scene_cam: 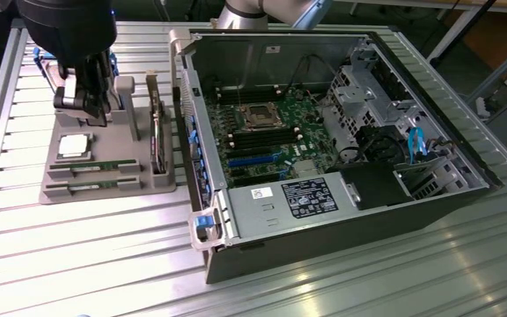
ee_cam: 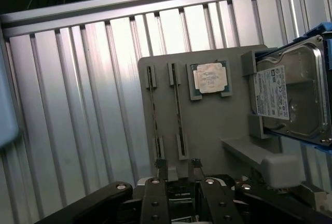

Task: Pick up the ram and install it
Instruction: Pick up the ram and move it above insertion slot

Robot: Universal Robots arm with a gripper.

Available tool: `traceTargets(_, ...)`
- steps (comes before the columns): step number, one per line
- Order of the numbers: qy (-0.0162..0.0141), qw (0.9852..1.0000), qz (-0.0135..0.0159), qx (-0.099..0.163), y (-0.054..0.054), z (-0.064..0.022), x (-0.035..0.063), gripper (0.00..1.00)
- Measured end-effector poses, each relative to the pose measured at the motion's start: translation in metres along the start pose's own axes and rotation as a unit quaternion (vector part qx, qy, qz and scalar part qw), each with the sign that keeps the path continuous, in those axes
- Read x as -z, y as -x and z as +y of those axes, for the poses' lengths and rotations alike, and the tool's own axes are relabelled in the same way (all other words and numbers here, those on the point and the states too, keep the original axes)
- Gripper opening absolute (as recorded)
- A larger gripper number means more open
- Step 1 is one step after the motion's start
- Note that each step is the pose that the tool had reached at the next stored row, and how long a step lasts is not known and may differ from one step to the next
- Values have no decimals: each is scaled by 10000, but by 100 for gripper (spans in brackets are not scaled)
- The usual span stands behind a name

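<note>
Exterior view's left: pincer (ee_cam: 178, 165) hangs above the far part of the grey tray (scene_cam: 155, 183) on the ribbed tabletop (scene_cam: 77, 257). Its jaws are partly open and grip nothing. On the tray sits the processor chip (scene_cam: 74, 145). Just nearer is the ram (scene_cam: 95, 165), edge-up in its holder, with a look-alike second stick (scene_cam: 95, 185) parallel beside it. In the wrist view the fingers sit either side of the line of the stick next to the chip, so I take that one as the target. Right of the sticks, the expansion card (scene_cam: 156, 129) stands on edge. Further right is the open computer case (scene_cam: 271, 264), motherboard (scene_cam: 276, 142) exposed. Step: approach for the pick; ram untouched, not installed. The pick calls for a straight descent, fingers straddling the thin edge, clear of twin and chip.
</note>
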State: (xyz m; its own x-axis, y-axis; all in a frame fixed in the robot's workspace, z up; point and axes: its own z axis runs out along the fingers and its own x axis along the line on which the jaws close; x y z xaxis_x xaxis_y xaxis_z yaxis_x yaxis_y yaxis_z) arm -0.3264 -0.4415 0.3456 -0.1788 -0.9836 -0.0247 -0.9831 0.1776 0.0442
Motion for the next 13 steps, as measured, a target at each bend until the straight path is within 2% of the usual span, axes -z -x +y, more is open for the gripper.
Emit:
traceTargets(3,0,10000,0,1,-4,1,-47,29)
traceTargets(10,4,10000,-20,5,-32,7,-273,29)
traceTargets(13,15,9994,-9,344,-50,25,-323,29)
